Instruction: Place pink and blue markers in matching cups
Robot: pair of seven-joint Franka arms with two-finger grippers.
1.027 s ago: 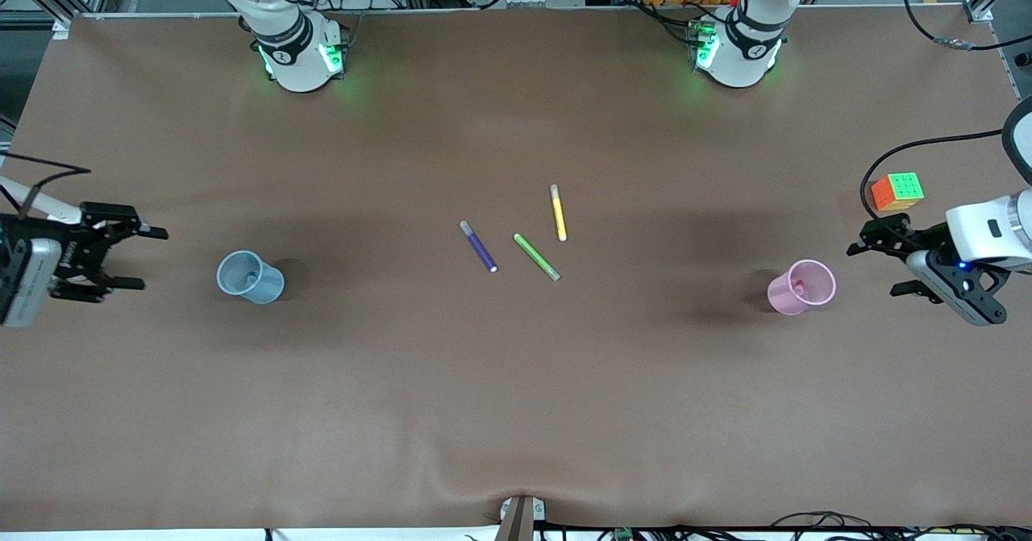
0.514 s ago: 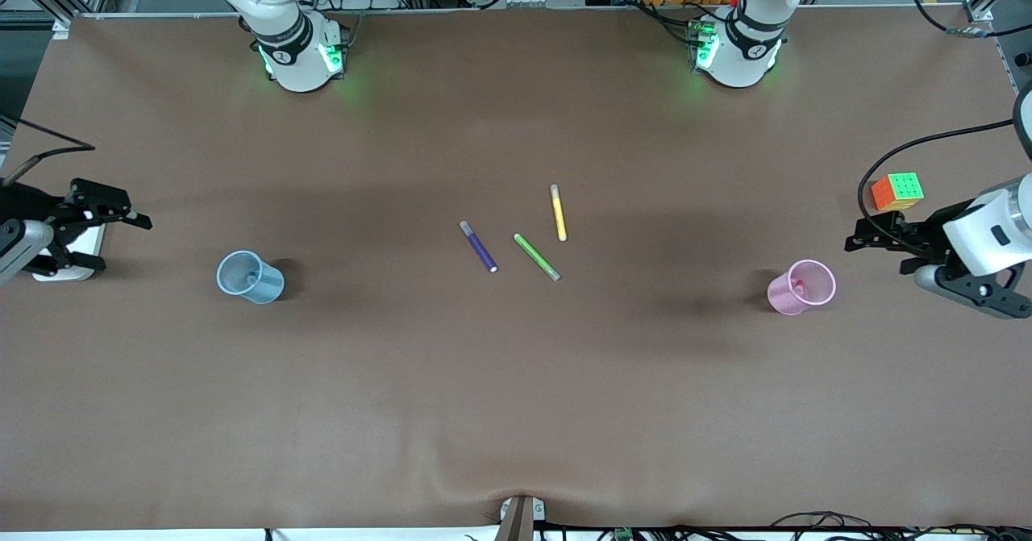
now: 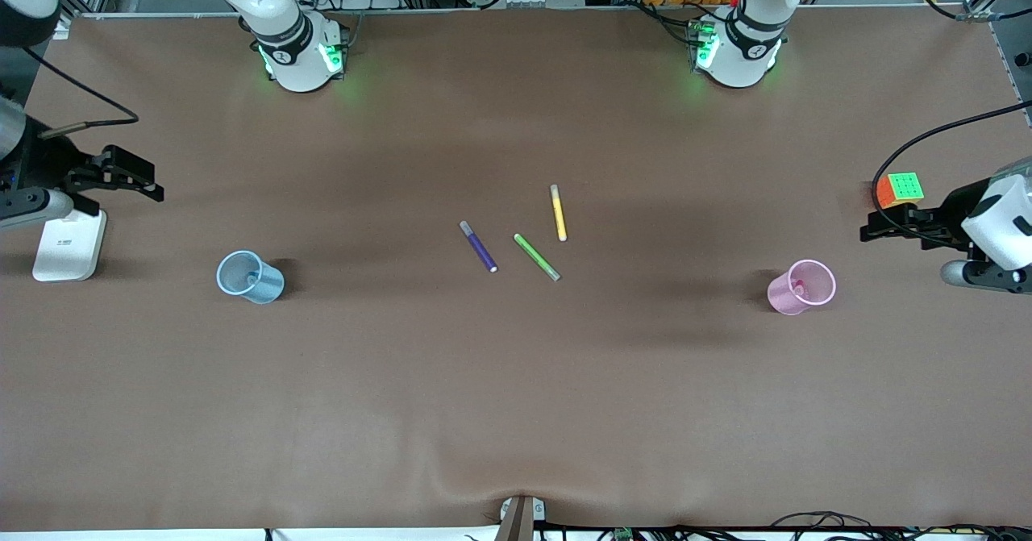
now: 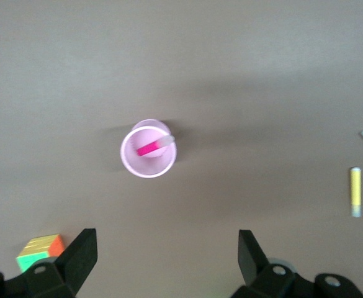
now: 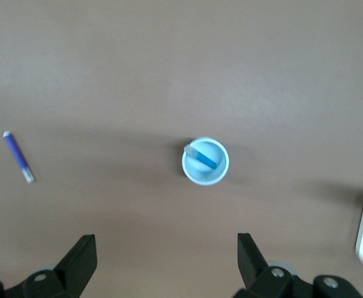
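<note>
The light pink cup (image 3: pixel 801 286) stands toward the left arm's end of the table, with the pink marker (image 4: pixel 149 149) leaning inside it. In the left wrist view the cup (image 4: pixel 147 152) is seen from above. The light blue cup (image 3: pixel 250 276) stands toward the right arm's end and holds the blue marker (image 5: pixel 203 157); the cup also shows in the right wrist view (image 5: pixel 205 161). My left gripper (image 3: pixel 871 227) (image 4: pixel 167 248) is open and empty in the air beside the pink cup. My right gripper (image 3: pixel 149 180) (image 5: pixel 167 248) is open and empty in the air beside the blue cup.
A purple pen (image 3: pixel 478 246), a green pen (image 3: pixel 537 256) and a yellow pen (image 3: pixel 558 212) lie at mid-table. A colour cube (image 3: pixel 900 189) sits by the left gripper. A white flat block (image 3: pixel 68 244) lies under the right arm.
Both grippers have drawn back from the cups toward the table's ends and toward the bases. The white block under the right arm has come into view. Cups and pens have not moved.
</note>
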